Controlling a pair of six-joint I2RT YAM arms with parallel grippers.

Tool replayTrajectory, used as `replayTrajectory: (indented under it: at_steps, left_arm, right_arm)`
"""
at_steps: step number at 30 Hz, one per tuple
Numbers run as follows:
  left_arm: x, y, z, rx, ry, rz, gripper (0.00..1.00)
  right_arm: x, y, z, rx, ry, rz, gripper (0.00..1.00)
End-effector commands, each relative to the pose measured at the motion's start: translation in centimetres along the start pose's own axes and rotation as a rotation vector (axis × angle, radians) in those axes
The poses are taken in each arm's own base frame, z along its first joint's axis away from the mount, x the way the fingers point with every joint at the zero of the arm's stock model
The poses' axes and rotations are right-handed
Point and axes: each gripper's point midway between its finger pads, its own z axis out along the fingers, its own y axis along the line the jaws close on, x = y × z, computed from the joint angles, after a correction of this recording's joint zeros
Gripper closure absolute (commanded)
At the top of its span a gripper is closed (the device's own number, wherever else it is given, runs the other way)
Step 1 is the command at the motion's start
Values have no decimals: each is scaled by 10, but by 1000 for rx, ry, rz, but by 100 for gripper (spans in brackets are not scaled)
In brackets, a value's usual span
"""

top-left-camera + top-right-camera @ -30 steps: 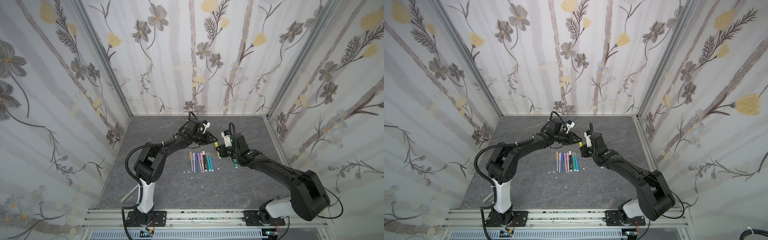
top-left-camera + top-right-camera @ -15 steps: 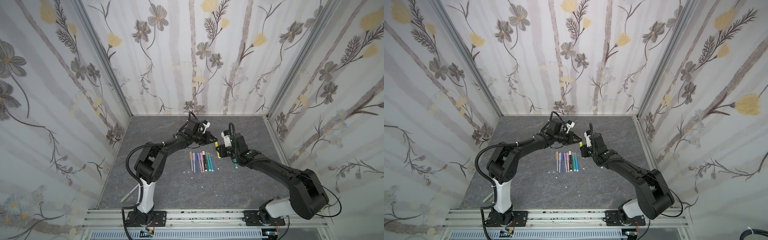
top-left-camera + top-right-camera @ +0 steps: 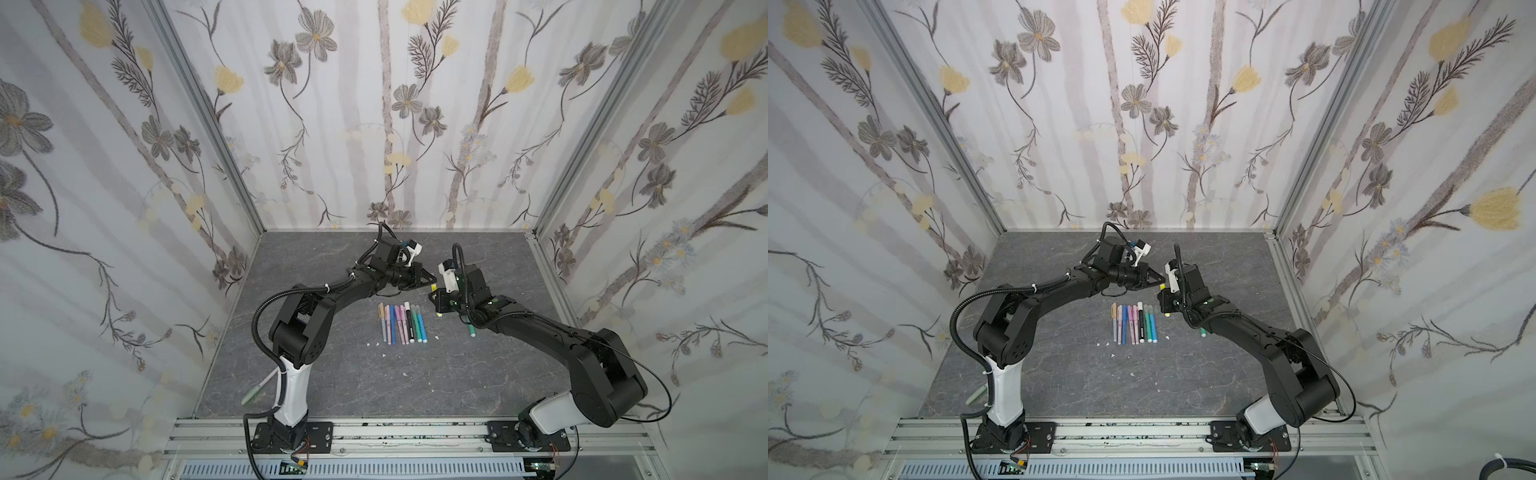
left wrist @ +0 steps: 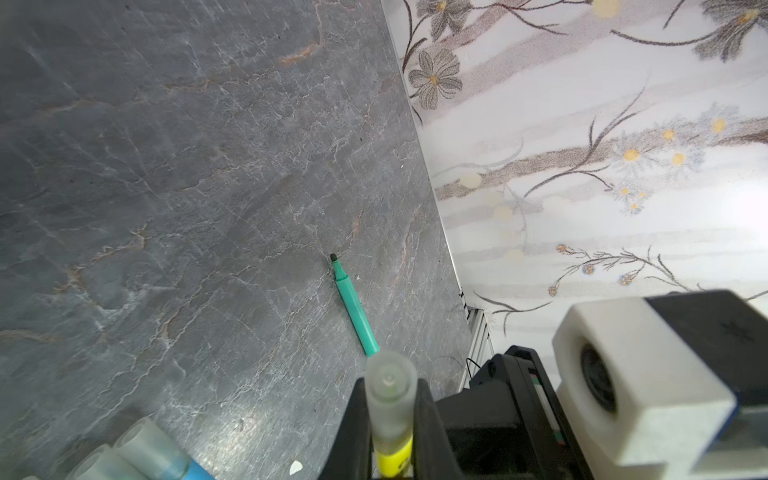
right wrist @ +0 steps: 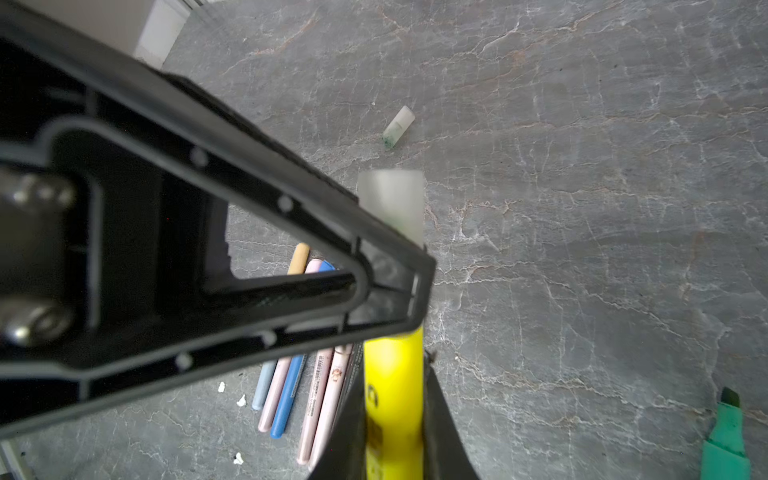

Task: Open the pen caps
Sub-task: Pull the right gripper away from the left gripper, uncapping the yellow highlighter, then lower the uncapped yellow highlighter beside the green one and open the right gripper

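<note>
I see the left gripper (image 4: 390, 419) closed tight on the frosted cap (image 4: 390, 380) and the right gripper (image 5: 392, 453) closed on the yellow marker (image 5: 392, 382). The cap sits on the marker's end. In a top view they meet mid-frame, upper right of the row of pens (image 3: 401, 322).

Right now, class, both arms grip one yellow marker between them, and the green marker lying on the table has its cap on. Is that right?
No: the green marker lies uncapped, its dark tip bare, as the left wrist view shows. The yellow marker is gripped as stated.
</note>
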Motion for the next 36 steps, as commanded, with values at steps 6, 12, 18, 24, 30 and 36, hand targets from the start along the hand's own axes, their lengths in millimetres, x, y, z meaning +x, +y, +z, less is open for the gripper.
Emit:
replayTrajectory:
  at_steps: [6, 12, 18, 24, 30, 36]
  left_arm:
    - [-22, 18, -2, -105, -97, 37, 100]
    - [-40, 22, -4, -102, -159, 18, 100]
    - [-60, 24, -9, -118, -206, 24, 100]
    - [-76, 27, -16, -136, -243, 22, 100]
    - [-84, 52, -32, -242, -240, 28, 100]
    - [-77, 103, -65, -414, -216, -2, 100]
  right_arm:
    - [11, -1, 4, -9, 28, -7, 100]
    - [30, -3, -1, -9, 56, -4, 100]
    - [48, -2, -6, -8, 76, -4, 100]
    - [69, -6, -12, 10, 94, 9, 100]
    - [86, -34, -19, 153, 129, 17, 100]
    - [97, -68, -24, 322, 175, 3, 100]
